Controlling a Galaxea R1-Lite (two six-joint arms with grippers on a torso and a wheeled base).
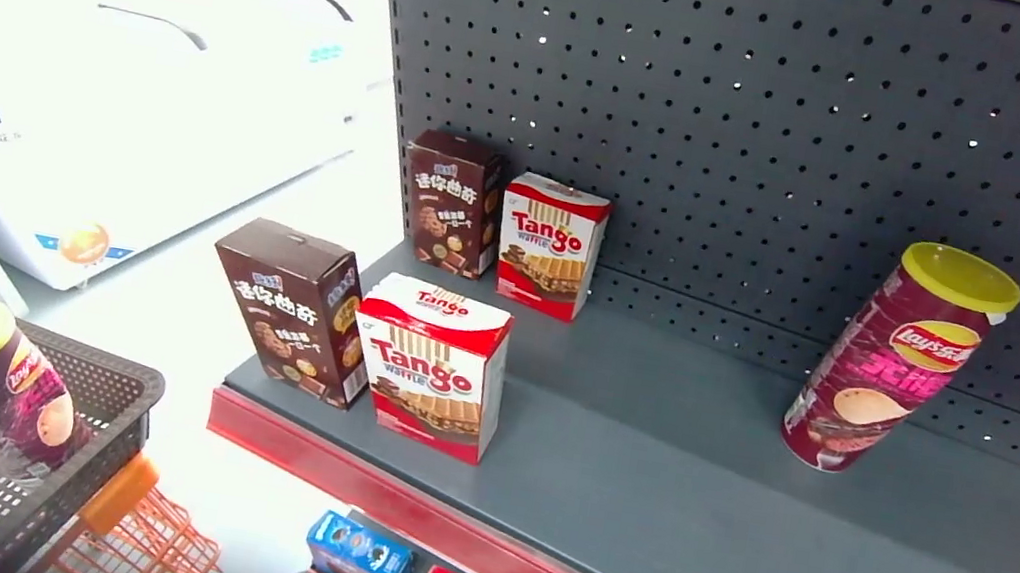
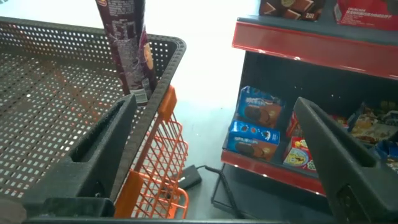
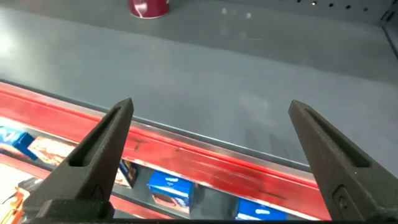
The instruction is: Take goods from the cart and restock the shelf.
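My left end effector [image 2: 217, 155] has its fingers spread wide apart and hangs just outside the cart basket [image 2: 176, 45], next to its rim. The chips can in the cart [image 2: 127, 46] stands upright inside the basket, just beyond that rim and ahead of one finger. On the far side of the left end effector is the lower shelf, with blue cookie boxes [image 2: 255, 127] stacked at its front.

My right end effector [image 3: 211, 155] is also wide open and sits over the shelf's red front lip [image 3: 186, 146]. Ahead of it is a broad run of bare grey shelf deck [image 3: 205, 68], good room to move in. The chips can on the shelf [image 3: 149, 6] stands well beyond the fingers, near the pegboard back panel [image 1: 749, 110].

From the head camera, two wafer boxes [image 1: 432, 366] and two brown cookie boxes [image 1: 294, 310] crowd the shelf end nearest the cart. The shelf can [image 1: 898, 365] stands well apart from them.
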